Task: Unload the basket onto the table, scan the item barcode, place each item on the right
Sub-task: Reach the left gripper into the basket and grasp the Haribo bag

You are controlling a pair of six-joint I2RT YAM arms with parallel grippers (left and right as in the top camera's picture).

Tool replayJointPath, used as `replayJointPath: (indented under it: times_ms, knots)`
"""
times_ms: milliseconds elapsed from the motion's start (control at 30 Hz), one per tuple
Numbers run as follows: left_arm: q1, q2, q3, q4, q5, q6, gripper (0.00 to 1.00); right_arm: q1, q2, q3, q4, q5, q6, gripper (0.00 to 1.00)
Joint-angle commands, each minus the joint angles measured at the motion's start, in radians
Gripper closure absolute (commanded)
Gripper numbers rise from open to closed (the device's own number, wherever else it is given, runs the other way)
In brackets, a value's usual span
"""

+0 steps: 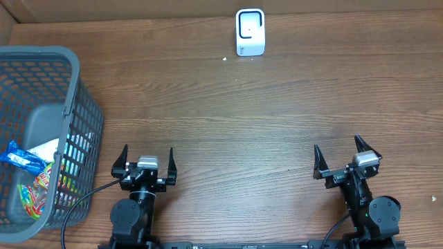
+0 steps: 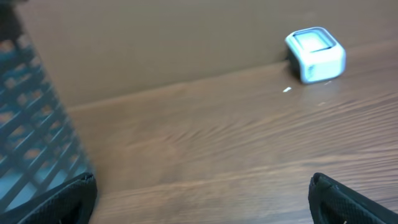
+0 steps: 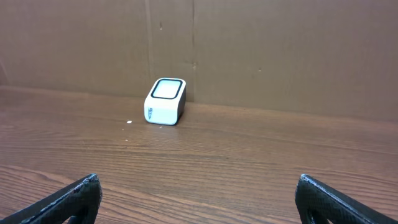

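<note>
Item packets lie heaped in the grey basket at the left of the bench. None is lifted, so you have the whole task ahead: pick 1, carry it, and show its barcode to the white scanner at the far middle, whose window faces up. The blue packet lies flat, long axis slanting far-left to near-right; no barcode shows. Left gripper and right gripper hover with fingers spread wide, empty.
</note>
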Motion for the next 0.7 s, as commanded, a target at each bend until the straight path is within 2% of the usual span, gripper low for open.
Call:
replayJointPath:
  times_ms: [0, 267, 500, 667]
  knots:
    - [0.005, -0.012, 0.003, 0.016, 0.125, -0.024, 0.00, 0.006, -0.010, -0.011, 0.005, 0.006, -0.002, 0.00]
    - [0.005, -0.011, 0.073, -0.014, 0.134, -0.089, 0.00, 0.006, -0.010, -0.011, 0.005, 0.006, -0.002, 0.00]
    - [0.005, 0.075, 0.294, -0.119, 0.144, -0.147, 0.00, 0.006, -0.010, -0.011, 0.005, 0.006, -0.001, 0.00]
    - [0.005, 0.253, 0.537, -0.256, 0.178, -0.153, 0.00, 0.006, -0.010, -0.011, 0.005, 0.006, -0.002, 0.00]
